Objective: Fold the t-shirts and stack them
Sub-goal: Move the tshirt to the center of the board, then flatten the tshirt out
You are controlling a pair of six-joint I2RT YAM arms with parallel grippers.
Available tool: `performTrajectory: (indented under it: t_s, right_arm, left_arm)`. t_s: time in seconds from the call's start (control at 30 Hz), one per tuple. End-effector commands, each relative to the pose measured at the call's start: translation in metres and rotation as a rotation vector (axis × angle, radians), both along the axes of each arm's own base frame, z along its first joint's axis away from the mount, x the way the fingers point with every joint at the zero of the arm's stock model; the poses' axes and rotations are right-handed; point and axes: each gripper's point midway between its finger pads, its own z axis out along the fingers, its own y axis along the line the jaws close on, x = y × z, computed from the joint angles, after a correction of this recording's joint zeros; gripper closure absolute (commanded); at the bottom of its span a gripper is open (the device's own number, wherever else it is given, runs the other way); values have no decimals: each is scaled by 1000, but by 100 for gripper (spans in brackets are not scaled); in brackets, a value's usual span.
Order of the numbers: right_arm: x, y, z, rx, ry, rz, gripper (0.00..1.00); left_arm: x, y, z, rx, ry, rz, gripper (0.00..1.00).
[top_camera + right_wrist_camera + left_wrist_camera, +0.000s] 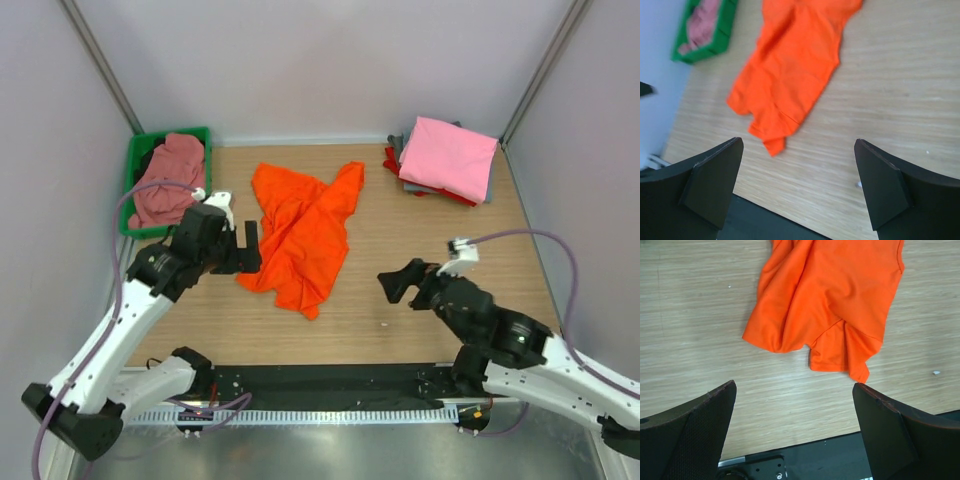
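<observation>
A crumpled bright orange cloth t-shirt (305,232) lies unfolded on the pale wood-grain tabletop (470,250), one sleeve reaching toward the far right. Just left of this shirt's near part hangs the left gripper (247,246) — its two dark fingers stand wide apart with nothing between them. Its wrist view shows the shirt's lower hem a little beyond the fingertips, not touching them. To the right of the orange shirt, and nearer the arm bases, the right gripper (393,284) is likewise spread wide and empty. It points toward the shirt, with bare wood between the two. Far to the left of the orange shirt a green plastic bin (170,133) sits by the wall, holding a rumpled dusty-pink t-shirt (168,185). To the right of the orange shirt — only a small gap from it — rests a stack: a folded pink t-shirt (450,158) on top, with the edges of a grey t-shirt (398,144) and a red t-shirt (391,160) showing beneath.
</observation>
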Motion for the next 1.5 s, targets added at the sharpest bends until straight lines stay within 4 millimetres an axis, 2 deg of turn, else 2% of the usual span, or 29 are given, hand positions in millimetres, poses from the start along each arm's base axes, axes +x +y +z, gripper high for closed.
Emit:
performTrajectory:
  t_s: [0.0,0.03,0.1,0.13,0.17,0.23,0.27,0.33,0.4,0.47,0.5,0.53,0.57,0.6,0.63,0.7,0.73,0.93,0.97,1.13,1.17,1.23,1.27,1.3,1.37,1.4,1.43,1.47]
  right_arm:
    - [1,30,-48,-112,127,64,0]
    - [5,36,-64,-170,167,57,0]
    - [14,39,-66,-212,184,19,0]
    - [18,38,-67,-230,189,-10,0]
    - [25,36,-62,-250,184,-54,0]
    - [28,32,-60,-266,188,-87,0]
    - [30,31,-54,-258,181,-100,0]
    - [28,26,-52,-256,185,-110,0]
    - [25,19,-50,-251,187,-121,0]
    - [21,12,-51,-239,195,-135,0]
    - [18,5,-49,-232,194,-145,0]
    - [16,1,-48,-221,194,-148,0]
    - [14,-2,-52,-215,201,-155,0]
    - [12,-7,-54,-218,203,-159,0]
    - [9,-11,-50,-193,193,-161,0]
    - [5,-19,-54,-189,202,-169,0]
    - [3,-22,-51,-169,196,-172,0]
    - [-4,-34,-56,-167,206,-180,0]
    - [-5,-35,-57,-158,207,-179,0]
    - [-5,-32,-57,-144,204,-165,0]
    - [-6,-32,-56,-143,204,-163,0]
    - [-6,-30,-55,-142,207,-159,0]
    - [-6,-31,-53,-140,205,-158,0]
    - [-7,-31,-51,-135,204,-155,0]
    - [-7,-32,-42,-122,195,-153,0]
    - [-7,-34,-37,-112,186,-160,0]
    - [-6,-38,-24,-91,167,-174,0]
    - [-7,-45,-21,-92,169,-196,0]
  left_arm:
    - [-4,-1,-9,-36,-1,19,0]
    - [-10,-8,-7,-92,4,11,1]
    - [-13,-23,-24,-175,32,-9,6]
    - [-15,-41,-24,-276,45,-35,8]
    - [-23,-45,-44,-274,91,-41,10]
    - [-21,-48,-57,-265,91,-7,12]
    - [-28,-55,-73,-259,127,-10,12]
    - [-33,-73,-85,-272,132,-53,13]
    - [-32,-80,-104,-234,163,-19,14]
    - [-37,-99,-117,-225,175,-51,16]
    - [-40,-107,-131,-206,210,-45,16]
    - [-38,-118,-131,-216,197,-54,16]
    - [-45,-129,-135,-206,200,-86,17]
    - [-46,-133,-148,-167,217,-74,18]
    - [-49,-144,-146,-161,207,-99,18]
    - [-48,-148,-162,-101,219,-91,23]
    - [-49,-154,-163,-88,218,-104,25]
    - [-48,-159,-186,-13,246,-83,47]
    - [-48,-160,-186,-10,243,-82,54]
    - [-44,-165,-180,20,224,-82,65]
    - [-42,-164,-181,41,214,-75,80]
    - [-41,-164,-176,70,207,-76,95]
    - [-39,-164,-174,84,195,-72,100]
    - [-39,-165,-173,102,193,-83,100]
    - [-40,-172,-154,162,148,-109,100]
    - [-40,-181,-128,187,128,-127,100]
    - [-53,-194,-114,214,104,-181,100]
    - [-58,-203,-99,232,84,-208,100]
